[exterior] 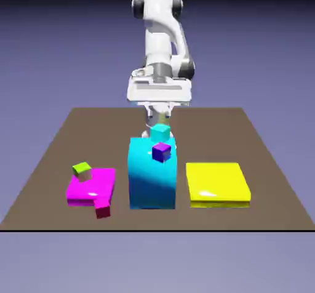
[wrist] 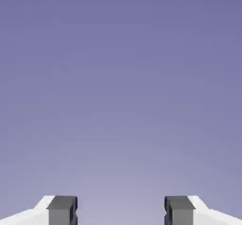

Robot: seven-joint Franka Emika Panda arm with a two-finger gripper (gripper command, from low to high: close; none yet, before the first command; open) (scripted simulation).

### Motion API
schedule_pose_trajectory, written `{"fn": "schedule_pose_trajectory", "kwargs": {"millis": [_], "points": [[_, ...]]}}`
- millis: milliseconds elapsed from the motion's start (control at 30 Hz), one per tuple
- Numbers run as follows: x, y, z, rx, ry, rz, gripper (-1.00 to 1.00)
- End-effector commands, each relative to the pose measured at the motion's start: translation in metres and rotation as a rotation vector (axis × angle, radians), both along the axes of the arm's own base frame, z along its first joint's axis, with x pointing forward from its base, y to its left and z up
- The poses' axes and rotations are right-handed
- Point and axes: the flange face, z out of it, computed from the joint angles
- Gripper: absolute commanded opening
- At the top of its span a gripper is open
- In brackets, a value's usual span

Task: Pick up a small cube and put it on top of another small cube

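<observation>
Overhead, fingers [wrist: 121,212] stand apart, empty, above the brown table [exterior: 258,144] against blue-violet backdrop [exterior: 55,39].

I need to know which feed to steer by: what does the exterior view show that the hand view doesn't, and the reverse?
Only the exterior view shows the table and its things: the tiny dark red cube at the magenta slab's near corner, the lime-green cube on that slab, the purple cube on the tall cyan block, a small cyan cube behind it, and the yellow slab. Only the hand view shows the hand open, two grey fingertips apart, nothing between them, against plain backdrop. Both share only that backdrop and the gripper.
</observation>
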Motion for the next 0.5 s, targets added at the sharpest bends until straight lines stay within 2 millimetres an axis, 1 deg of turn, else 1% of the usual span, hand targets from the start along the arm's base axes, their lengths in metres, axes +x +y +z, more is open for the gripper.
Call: {"fn": "schedule_pose_trajectory", "kwargs": {"millis": [0, 100, 233, 467], "points": [[0.010, -0.002, -0.005, -0.013, 0.042, 0.006, 0.00], [0.038, -0.010, -0.020, -0.051, 0.169, 0.025, 0.00], [0.072, -0.024, -0.046, -0.098, 0.340, 0.049, 0.00], [0.122, -0.054, -0.103, -0.168, 0.643, 0.091, 0.00]]}}
